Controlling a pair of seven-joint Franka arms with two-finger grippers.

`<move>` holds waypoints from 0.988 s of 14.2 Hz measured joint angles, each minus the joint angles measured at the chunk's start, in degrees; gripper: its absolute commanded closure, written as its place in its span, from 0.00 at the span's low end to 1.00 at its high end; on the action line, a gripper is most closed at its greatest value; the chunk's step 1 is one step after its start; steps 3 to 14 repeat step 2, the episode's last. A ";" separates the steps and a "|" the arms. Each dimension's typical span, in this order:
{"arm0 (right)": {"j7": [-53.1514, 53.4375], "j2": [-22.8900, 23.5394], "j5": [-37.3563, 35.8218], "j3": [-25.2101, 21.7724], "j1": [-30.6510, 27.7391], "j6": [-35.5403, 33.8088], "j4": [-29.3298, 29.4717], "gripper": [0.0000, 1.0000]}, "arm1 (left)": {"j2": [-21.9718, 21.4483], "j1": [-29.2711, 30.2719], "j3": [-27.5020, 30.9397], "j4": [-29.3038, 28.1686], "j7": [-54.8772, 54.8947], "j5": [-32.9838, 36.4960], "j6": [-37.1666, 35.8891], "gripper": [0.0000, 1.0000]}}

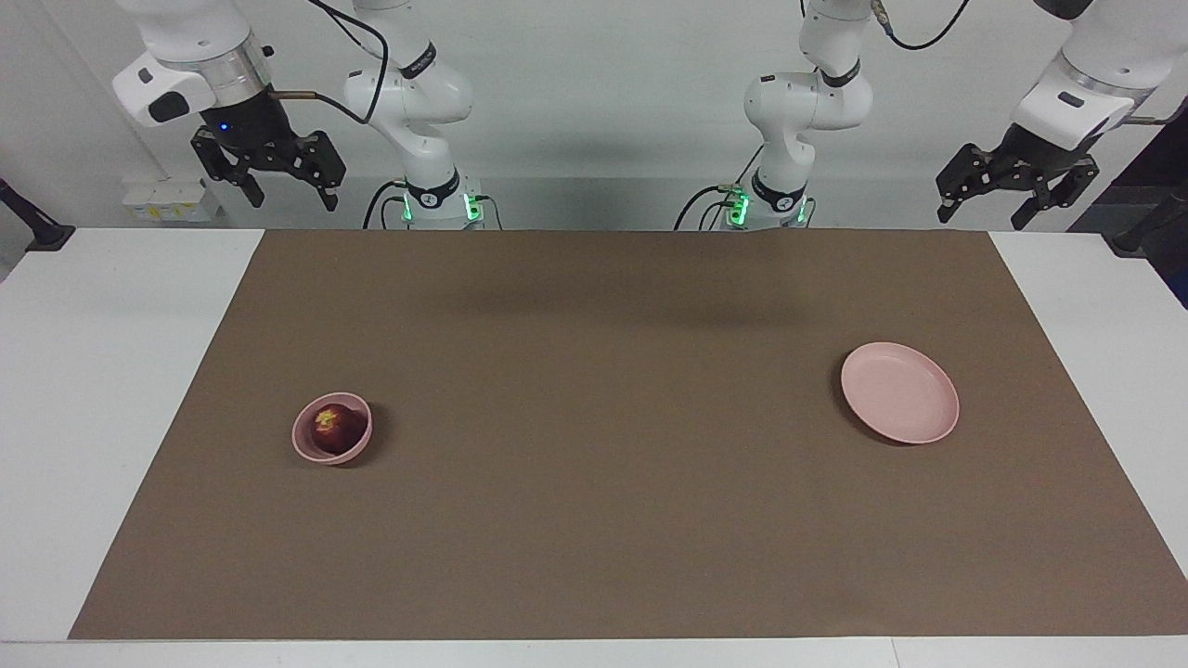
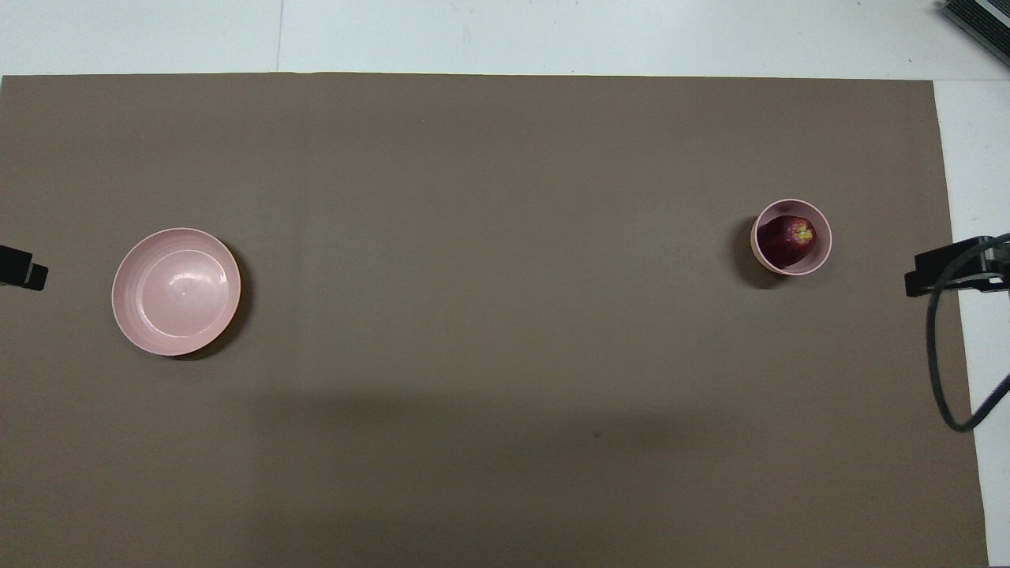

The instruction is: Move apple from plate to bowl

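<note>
A dark red apple [image 1: 334, 425] [image 2: 786, 237] with a yellow patch lies inside the small deep pink bowl [image 1: 316, 451] [image 2: 821, 256], toward the right arm's end of the table. The wide, flat pink plate [image 1: 899, 392] [image 2: 176, 291] sits bare toward the left arm's end. My right gripper [image 1: 269, 186] hangs open high over the table, at its own end, holding nothing. My left gripper [image 1: 988, 206] hangs open and high at its own end, also with nothing in it. In the overhead view only the tip of the right gripper [image 2: 939, 271] and of the left gripper [image 2: 22, 267] show at the sides.
A brown mat [image 1: 603, 390] covers most of the white table [image 1: 111, 371]. A black cable [image 2: 943, 371] loops down from the right arm's end. Both arm bases [image 1: 436, 199] stand at the table's edge.
</note>
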 measured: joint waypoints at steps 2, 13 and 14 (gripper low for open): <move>0.00 0.00 0.03 0.00 0.00 -0.04 0.03 0.00 | 0.00 0.00 0.00 0.00 0.00 0.00 0.00 0.00; 0.00 0.00 0.03 0.00 0.00 -0.04 0.03 0.00 | 0.00 0.00 0.00 0.00 0.00 0.00 0.00 0.00; 0.00 0.00 0.03 0.00 0.00 -0.04 0.03 0.00 | 0.00 0.00 0.00 0.00 0.00 0.00 0.00 0.00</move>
